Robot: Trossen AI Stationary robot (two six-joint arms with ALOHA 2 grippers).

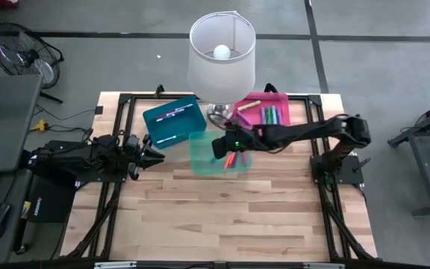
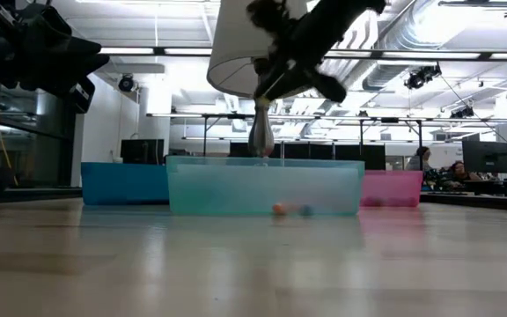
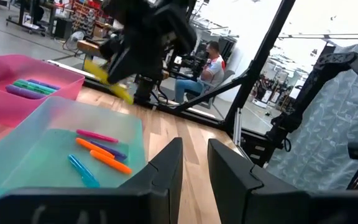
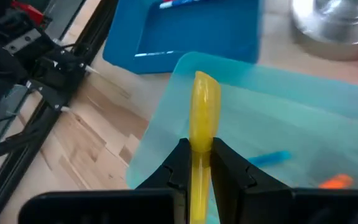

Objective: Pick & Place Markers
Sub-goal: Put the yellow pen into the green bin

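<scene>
Yellow marker [image 4: 204,106] clamped in right pincer [image 4: 196,163] above teal bin [image 1: 200,153], lamp [image 1: 222,52] beside.

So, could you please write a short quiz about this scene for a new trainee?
1. True or false: the right gripper holds a yellow marker.
2. Over which bin does the right gripper hang? A. blue bin B. teal bin C. pink bin
3. Which tall thing stands on the table between the blue bin and the pink bin?

Key: 1. True; its jaws are shut on the marker. 2. B. 3. The lamp with a white shade. The left gripper waits beside the teal bin.
</scene>
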